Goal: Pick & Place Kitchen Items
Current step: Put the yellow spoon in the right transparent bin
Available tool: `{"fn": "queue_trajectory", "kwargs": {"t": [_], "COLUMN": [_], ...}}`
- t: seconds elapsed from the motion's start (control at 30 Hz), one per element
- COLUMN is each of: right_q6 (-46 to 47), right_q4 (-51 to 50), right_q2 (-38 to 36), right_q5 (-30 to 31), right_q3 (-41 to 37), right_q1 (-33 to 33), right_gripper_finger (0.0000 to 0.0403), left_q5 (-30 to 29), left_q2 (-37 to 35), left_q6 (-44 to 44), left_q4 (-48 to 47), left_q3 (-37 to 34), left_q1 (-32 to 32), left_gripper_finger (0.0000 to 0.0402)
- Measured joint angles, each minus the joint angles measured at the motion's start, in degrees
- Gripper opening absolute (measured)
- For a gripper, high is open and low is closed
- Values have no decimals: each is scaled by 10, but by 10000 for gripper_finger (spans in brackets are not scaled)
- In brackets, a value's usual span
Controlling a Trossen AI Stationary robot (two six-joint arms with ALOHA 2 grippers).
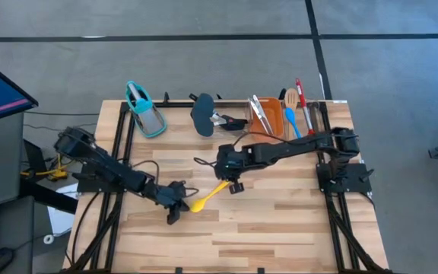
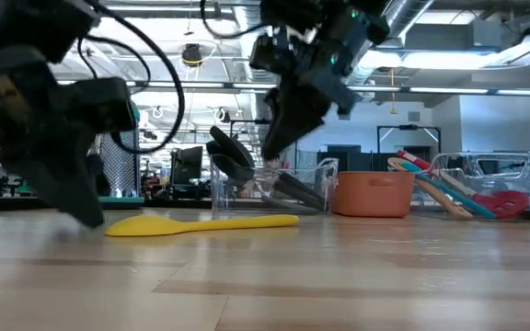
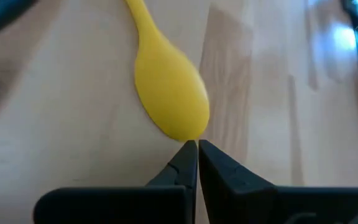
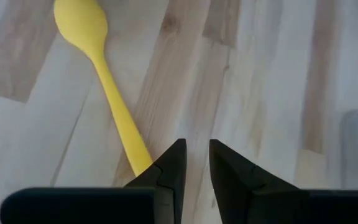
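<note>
Lying flat on the pale wooden tabletop (image 1: 280, 228), the small yellow plastic spoon (image 1: 207, 197) was found between both arms. The left gripper (image 3: 197, 154) was seen pinched together with nothing between its fingers, tips at the bowl's edge. The right gripper (image 4: 195, 163) was held narrowly parted beside the handle end, gripping nothing. Risk judged: the closed left tips could nudge the spoon away; the right fingers might straddle bare wood and miss.

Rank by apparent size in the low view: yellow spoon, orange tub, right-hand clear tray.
1. Right-hand clear tray, though it stands farther back, so its true size is unsure.
2. Yellow spoon: longest, but thin and nearest the camera.
3. Orange tub, covering about as much as the spoon; too close to rank firmly.
</note>
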Motion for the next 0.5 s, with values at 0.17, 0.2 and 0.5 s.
{"fn": "queue_trajectory", "kwargs": {"t": [0.17,0.2,0.5], "right_q6": [0,0,24], "right_q4": [3,4,-20], "right_q2": [-29,-34,-50], "right_q5": [0,0,0], "right_q3": [0,0,0], "right_q1": [0,0,4], "right_gripper_finger": [63,63,63], "left_q5": [25,24,11], "left_q2": [88,104,147], "left_q6": [4,6,54], "left_q4": [51,52,59], "left_q3": [44,55,77], "left_q1": [-1,-1,32], "left_gripper_finger": [1,1,1]}}
